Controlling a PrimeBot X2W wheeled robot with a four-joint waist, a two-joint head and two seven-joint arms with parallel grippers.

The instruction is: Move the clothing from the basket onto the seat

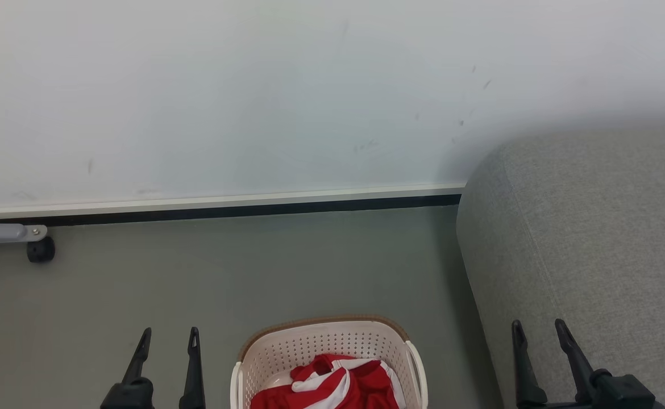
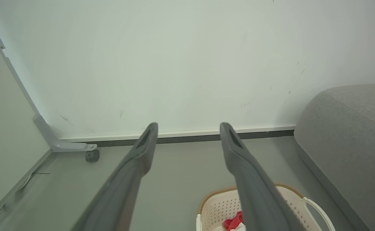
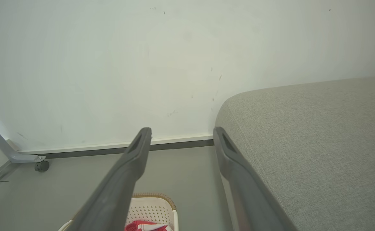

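Our left jaws stand wide apart and hold nothing, their long dark fingers above the floor just left of the basket. Our right jaws, likewise apart and empty, point their fingers over the near edge of the seat.

The red soft-fabric clothing with white stripes lies bunched in the bottom of the cream-white perforated plastic basket with its brown woven-look rim. The basket stands on the grey-green floor between our arms. We see no garment on the large grey woven-fabric upholstered seat, so we judge the task not yet begun: every piece has yet to be lifted out and carried right.

The basket's walls and white side handle are the edges to clear going in. A strip of floor parts the basket from the seat's rounded flank, and the seat top offers broad room. The white wall and a black castor stand well away from the basket.
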